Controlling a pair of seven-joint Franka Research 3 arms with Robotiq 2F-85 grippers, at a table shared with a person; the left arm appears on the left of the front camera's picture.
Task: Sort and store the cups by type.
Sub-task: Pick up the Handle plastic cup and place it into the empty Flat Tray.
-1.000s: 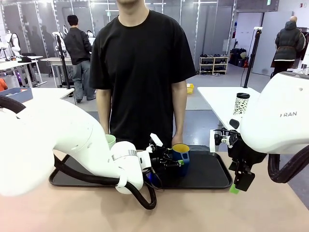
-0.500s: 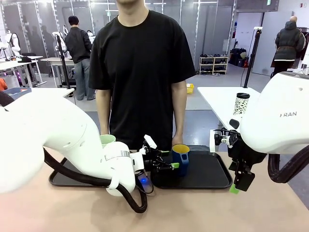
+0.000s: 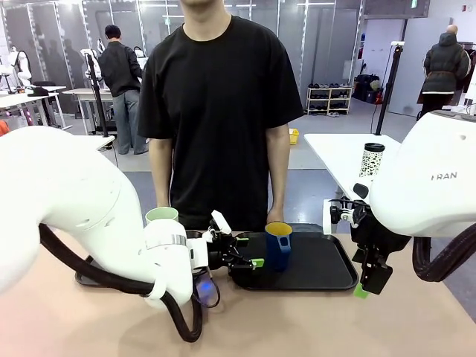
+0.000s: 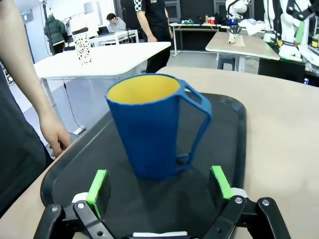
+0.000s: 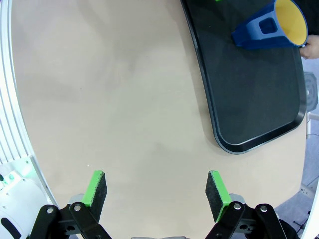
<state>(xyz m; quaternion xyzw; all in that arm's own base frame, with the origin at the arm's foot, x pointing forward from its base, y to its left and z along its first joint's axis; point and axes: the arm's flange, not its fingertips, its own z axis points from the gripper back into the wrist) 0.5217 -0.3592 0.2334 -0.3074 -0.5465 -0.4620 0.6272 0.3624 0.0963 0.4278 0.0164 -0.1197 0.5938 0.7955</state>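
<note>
On the black tray a dark blue handled mug with a yellow inside stands upright. My left gripper is open just left of it, with its fingers level with the mug's lower half. In the left wrist view the mug stands a little beyond the green pads, handle to the right, and touches neither. A pale green tumbler peeks out behind my left arm. My right gripper hangs open past the tray's right end. In the right wrist view it is over bare table, with the mug far off.
A person in a black shirt stands at the far edge, one hand by the tray. A white speckled travel cup with a black lid stands on a white table behind. Bare tan tabletop lies in front of the tray.
My left arm has drawn back to the left, taking its open gripper away from the blue mug, which stays put on the tray. The right arm has not moved.
</note>
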